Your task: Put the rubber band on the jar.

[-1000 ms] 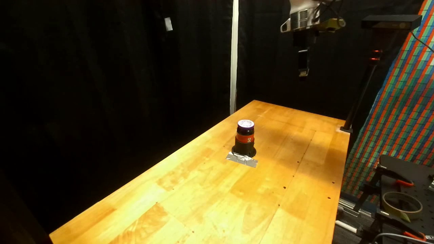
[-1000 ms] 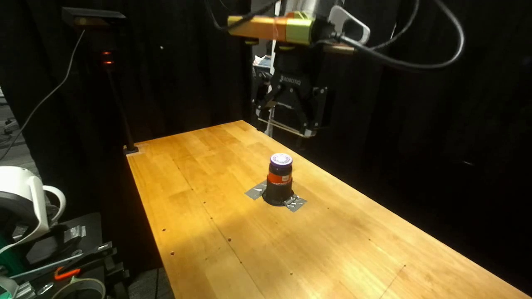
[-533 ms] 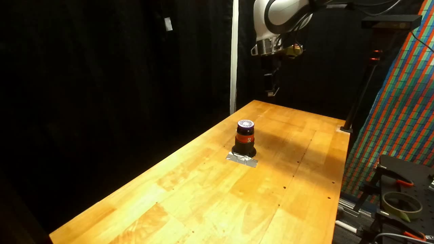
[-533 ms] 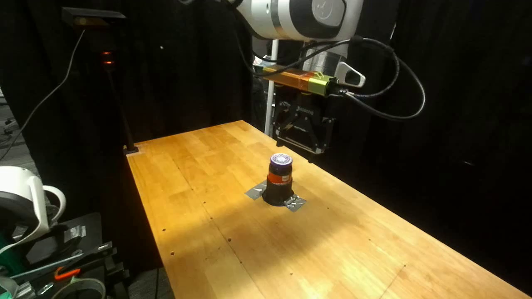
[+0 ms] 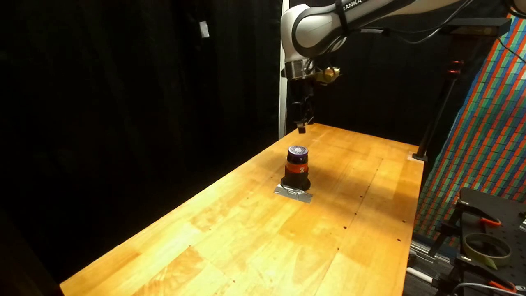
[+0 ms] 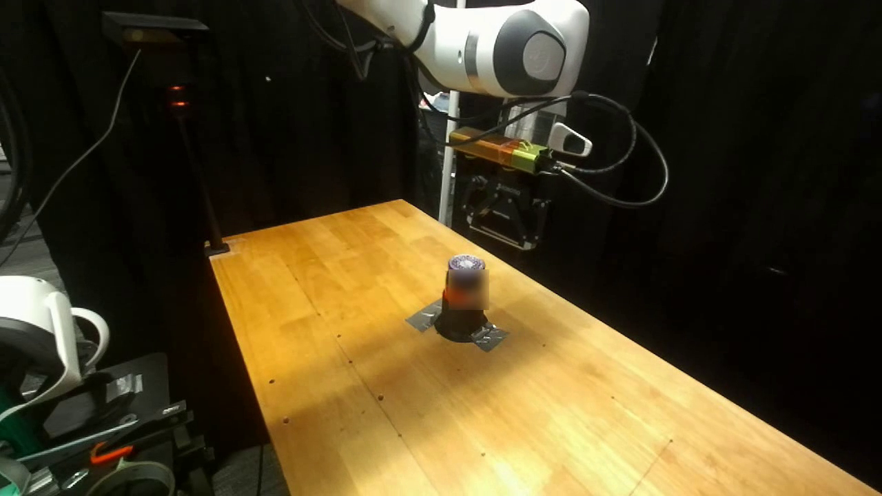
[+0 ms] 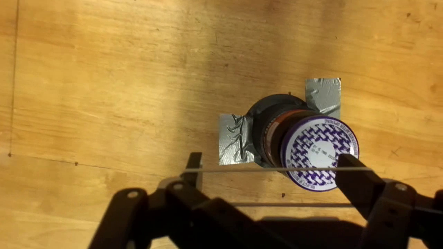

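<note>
The jar (image 5: 296, 166) stands upright on the wooden table, set in a black base held down by silver tape. It has a dark body, an orange-red label and a white and purple lid. It also shows, partly blurred, in an exterior view (image 6: 463, 297) and from above in the wrist view (image 7: 318, 138). My gripper (image 7: 271, 169) is open, with the rubber band (image 7: 233, 170) stretched around its two spread fingers. The gripper (image 5: 302, 128) hangs above the lid level, apart from the jar. In the wrist view the right finger overlaps the lid and the left finger is over bare wood.
Silver tape strips (image 7: 237, 141) hold the base to the table (image 6: 386, 275). A dark stand (image 5: 431, 123) rises at a table corner. A side shelf with a tape roll (image 5: 487, 248) is beside the table. Black curtains hang around.
My gripper has come down and toward the jar, moving left in an exterior view, with the rubber band still around its fingers. The jar has not moved.
</note>
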Motion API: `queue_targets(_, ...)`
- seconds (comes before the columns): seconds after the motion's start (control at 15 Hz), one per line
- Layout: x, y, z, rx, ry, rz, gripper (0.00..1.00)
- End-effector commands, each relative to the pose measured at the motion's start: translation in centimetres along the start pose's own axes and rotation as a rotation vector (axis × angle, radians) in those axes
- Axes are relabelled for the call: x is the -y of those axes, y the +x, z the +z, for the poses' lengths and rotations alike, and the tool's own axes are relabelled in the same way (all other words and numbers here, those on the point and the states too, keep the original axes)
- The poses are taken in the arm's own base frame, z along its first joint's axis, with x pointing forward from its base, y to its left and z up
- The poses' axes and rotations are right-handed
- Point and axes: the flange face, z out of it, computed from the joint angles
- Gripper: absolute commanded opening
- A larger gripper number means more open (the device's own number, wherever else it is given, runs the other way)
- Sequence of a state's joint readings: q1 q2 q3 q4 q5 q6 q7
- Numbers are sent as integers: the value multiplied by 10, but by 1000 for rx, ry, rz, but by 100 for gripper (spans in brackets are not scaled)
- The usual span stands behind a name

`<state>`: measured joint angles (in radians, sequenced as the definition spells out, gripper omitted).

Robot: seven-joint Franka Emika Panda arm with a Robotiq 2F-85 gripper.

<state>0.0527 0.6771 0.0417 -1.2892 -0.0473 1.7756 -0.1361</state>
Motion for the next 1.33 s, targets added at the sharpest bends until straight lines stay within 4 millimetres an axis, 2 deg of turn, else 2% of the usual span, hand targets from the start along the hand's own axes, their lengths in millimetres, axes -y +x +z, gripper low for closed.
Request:
queue_targets(0.0,16,22,3,-11,48,46,100)
queue_targets(0.4,37,44,29,-3,90,86,100)
queue_targets(0.73,44,56,54,42,93,73,100)
queue_targets(1.0,53,49,70,161,86,47,100)
queue_targets(1.27,64,37,78,262,83,-4,100)
